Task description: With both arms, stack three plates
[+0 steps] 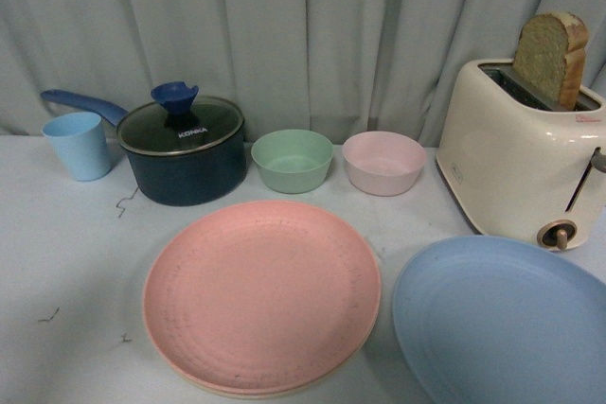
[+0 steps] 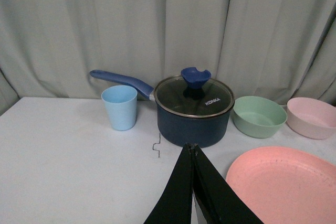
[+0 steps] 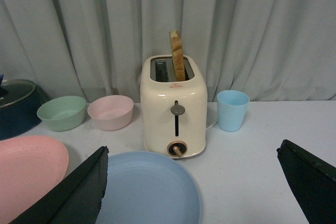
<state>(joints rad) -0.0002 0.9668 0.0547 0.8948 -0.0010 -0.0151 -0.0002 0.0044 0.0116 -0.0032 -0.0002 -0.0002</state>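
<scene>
The pink plate (image 1: 260, 290) lies at the table's front middle, on top of a beige plate whose pale rim (image 1: 227, 392) shows under its near edge. To its right the light blue plate (image 1: 502, 324) lies alone in front of the toaster. Neither gripper shows in the front view. In the left wrist view my left gripper (image 2: 191, 148) is shut with nothing in it, raised above the table to the left of the pink plate (image 2: 286, 182). My right gripper (image 3: 192, 153) is wide open, and the blue plate (image 3: 144, 190) lies under its left finger (image 3: 84, 192).
Along the back stand a light blue cup (image 1: 78, 146), a dark blue lidded saucepan (image 1: 185, 153), a green bowl (image 1: 293, 160), a pink bowl (image 1: 383, 162) and a cream toaster (image 1: 516, 163) holding bread (image 1: 549, 54). Another blue cup (image 3: 232, 109) stands right of the toaster. A curtain hangs behind.
</scene>
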